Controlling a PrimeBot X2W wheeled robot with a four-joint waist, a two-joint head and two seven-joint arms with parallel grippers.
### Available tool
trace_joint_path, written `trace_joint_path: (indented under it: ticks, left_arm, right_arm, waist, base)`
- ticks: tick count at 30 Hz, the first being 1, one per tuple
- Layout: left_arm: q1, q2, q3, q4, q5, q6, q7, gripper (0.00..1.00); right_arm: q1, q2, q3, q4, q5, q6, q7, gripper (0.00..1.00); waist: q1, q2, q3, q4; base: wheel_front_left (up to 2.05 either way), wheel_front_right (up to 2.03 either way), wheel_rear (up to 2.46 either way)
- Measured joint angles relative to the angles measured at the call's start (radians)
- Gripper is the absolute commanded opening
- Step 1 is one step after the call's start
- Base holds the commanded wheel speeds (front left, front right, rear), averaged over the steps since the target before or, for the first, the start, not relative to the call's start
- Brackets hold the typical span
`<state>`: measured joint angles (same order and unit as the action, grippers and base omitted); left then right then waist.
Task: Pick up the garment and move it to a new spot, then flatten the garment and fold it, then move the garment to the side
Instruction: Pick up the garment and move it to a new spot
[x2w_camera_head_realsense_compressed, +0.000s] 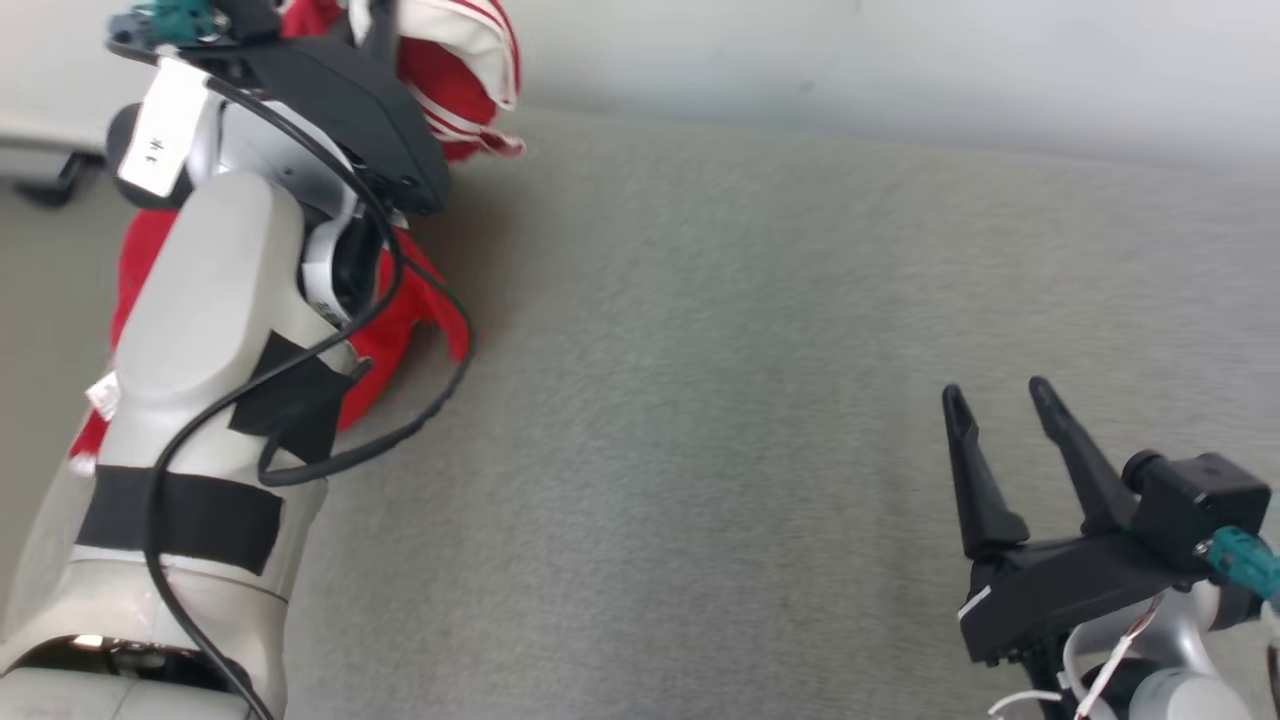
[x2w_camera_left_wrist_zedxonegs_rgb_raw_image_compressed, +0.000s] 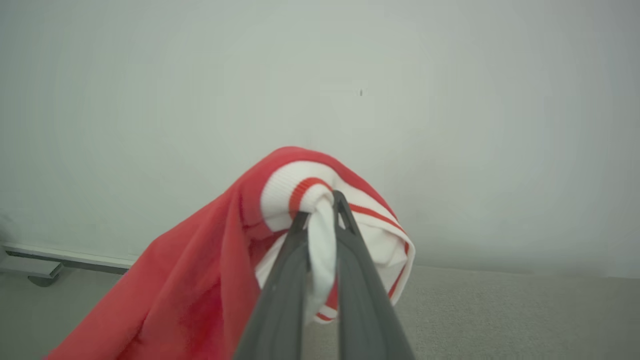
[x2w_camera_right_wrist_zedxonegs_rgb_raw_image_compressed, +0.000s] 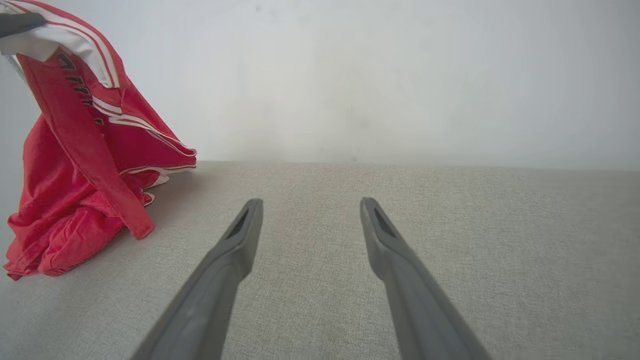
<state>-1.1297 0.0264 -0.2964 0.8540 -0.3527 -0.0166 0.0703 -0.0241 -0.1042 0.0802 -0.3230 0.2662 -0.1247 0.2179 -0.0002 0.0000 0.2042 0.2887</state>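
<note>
Pale left forearm (x2w_camera_head_realsense_compressed: 200, 330) up close, raised over grey fabric surface (x2w_camera_head_realsense_compressed: 700, 400) | right wrist view adds black lettering on red garment (x2w_camera_right_wrist_zedxonegs_rgb_raw_image_compressed: 75, 175), bottom slumped on surface, far left, top hoisted | left gripper (x2w_camera_left_wrist_zedxonegs_rgb_raw_image_compressed: 320, 206) clamped tight on its white ribbed trim | right gripper (x2w_camera_head_realsense_compressed: 995, 388) spread wide, holding nothing, parked low right

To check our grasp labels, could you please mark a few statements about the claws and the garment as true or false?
1. The left claw is shut on the garment. True.
2. The right claw holds a sleeve. False: it is open and empty over the grey surface.
3. The garment lies flat. False: it hangs bunched from the left claw, its lower part on the surface.
4. The garment is red with white striped trim. True.
</note>
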Motion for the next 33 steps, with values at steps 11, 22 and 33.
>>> trace_joint_path:
  ticks: [11, 22, 33]
  left_arm:
    - [0.083, -0.001, -0.083, -0.088, -0.068, -0.052, 0.036, 0.00]
    - [0.126, 0.003, -0.291, -0.354, -0.254, 0.012, 0.072, 0.00]
    - [0.170, 0.002, -0.463, -0.415, -0.354, 0.101, 0.110, 0.00]
  right_arm:
    - [0.109, 0.015, 0.034, -0.001, 0.000, 0.000, -0.022, 1.00]
    - [0.103, 0.023, 0.093, 0.016, 0.001, 0.006, -0.021, 1.00]
    - [0.098, 0.025, 0.104, 0.001, 0.011, 0.012, -0.025, 1.00]
  waist:
    - [-0.0001, -0.0001, -0.122, -0.153]
    - [0.0000, -0.0001, -0.186, -0.332]
    - [0.0001, -0.0001, -0.197, -0.467]
  base:
    - [0.00, 0.00, 0.00]
    - [0.00, 0.00, 0.00]
    - [0.00, 0.00, 0.00]
